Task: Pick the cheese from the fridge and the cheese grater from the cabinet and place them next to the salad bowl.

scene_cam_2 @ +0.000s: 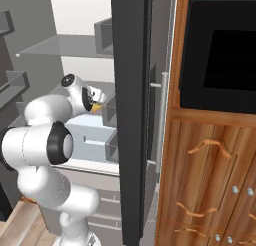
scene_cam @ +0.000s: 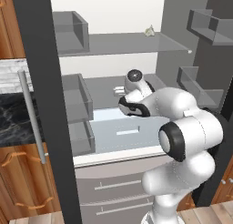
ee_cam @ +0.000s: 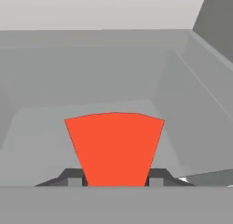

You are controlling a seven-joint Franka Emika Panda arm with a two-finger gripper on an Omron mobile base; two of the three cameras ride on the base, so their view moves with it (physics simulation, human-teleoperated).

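Inside the tall grey fridge [scene_cam: 136, 45] with flat grey shelves, we see our claw [ee_cam: 116, 181] clenched on the small wedge-shaped orange cheese [ee_cam: 114, 148], its smooth red rind facing us. A pale crumpled lump [scene_cam: 149, 31] sits on the upper shelf.

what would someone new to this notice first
The bright red rind of the cheese stands out in the hand view, wedged between the two dark fingertips of the gripper. In the left base view, the white arm reaches into the open fridge, above the pale blue-white drawer. A small pale lump sits on the top shelf.
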